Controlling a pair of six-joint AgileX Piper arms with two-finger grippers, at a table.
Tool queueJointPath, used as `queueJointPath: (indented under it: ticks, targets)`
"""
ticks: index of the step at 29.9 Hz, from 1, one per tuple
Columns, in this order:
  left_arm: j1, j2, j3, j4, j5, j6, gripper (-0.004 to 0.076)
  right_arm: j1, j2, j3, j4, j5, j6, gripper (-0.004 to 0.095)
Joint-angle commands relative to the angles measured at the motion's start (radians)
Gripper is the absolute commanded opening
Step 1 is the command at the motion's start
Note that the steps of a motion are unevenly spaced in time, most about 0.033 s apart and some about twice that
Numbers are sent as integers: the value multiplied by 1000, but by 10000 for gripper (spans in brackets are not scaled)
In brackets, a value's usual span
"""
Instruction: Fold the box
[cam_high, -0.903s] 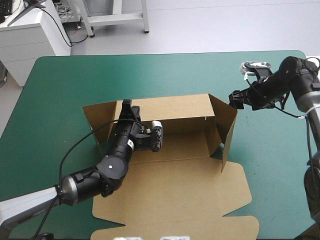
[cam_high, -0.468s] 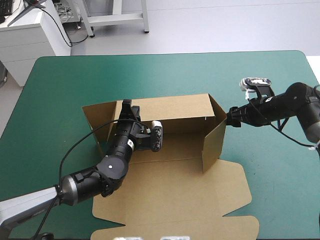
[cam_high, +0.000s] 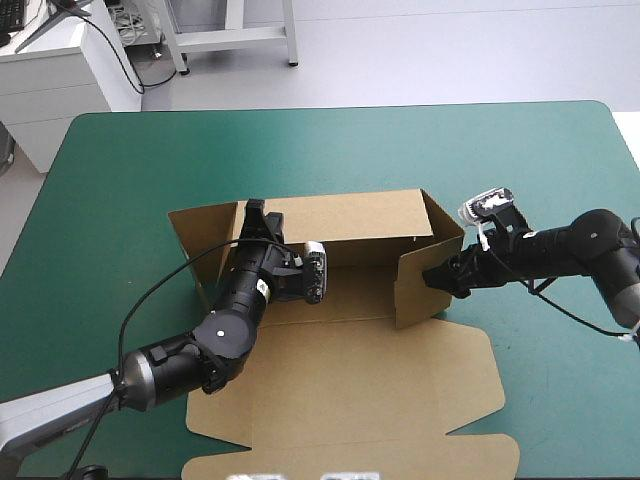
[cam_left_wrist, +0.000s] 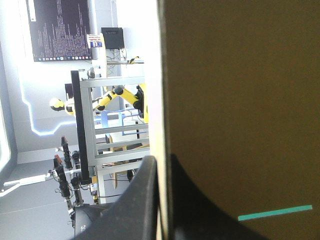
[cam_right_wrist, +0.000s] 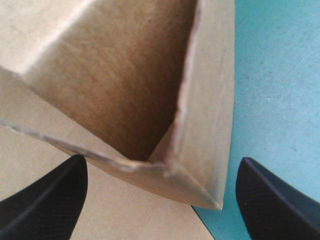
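standing between the fingers (cam_right_wrist: 45, 195) of the open, empty right gripper (cam_high: 435, 278): the side flap (cam_high: 415, 290) of the box (cam_high: 350, 385); left gripper (cam_high: 255, 212) apparently pinches its back wall (cam_high: 350, 215).

The box (cam_high: 360, 290) is seen as a cut sheet of brown board, half raised, laid near the middle of the table (cam_high: 120, 170), toward its near edge. Its back wall (cam_high: 340, 215) is stood upright. The right flap (cam_high: 415, 290) is turned inward across the floor, nearly square to that wall. The left flap (cam_high: 195, 230) is splayed outward. The broad lid panel (cam_high: 340, 400) is left flat, its tabs spread at the near edge.
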Motion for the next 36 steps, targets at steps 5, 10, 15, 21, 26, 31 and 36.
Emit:
queueJointPath:
  ticks: [5,10,15,21,26,31,36]
  targets:
    - [-6,-25,-22,20,-34,-12,-8,24,-26,38,121,-29,-82,750]
    - [-6,-25,-22,20,-34,-12,-8,130,-47,90,128,-164,-55,746]
    - [-6,-25,-22,20,-34,-12,-8,248,-117,161,124,-423,14,746]
    - [-6,-25,-22,20,-34,-12,-8,382,-171,245,120,-699,67,742]
    - [-6,-25,-22,20,-34,-12,-8,474,-165,278,125,-875,69,740]
    - [-6,-25,-22,28,-34,-12,-8,501,-165,287,127,-941,89,520]
    - [-6,-25,-22,28,-34,-12,-8,501,-165,287,127,-959,59,30]
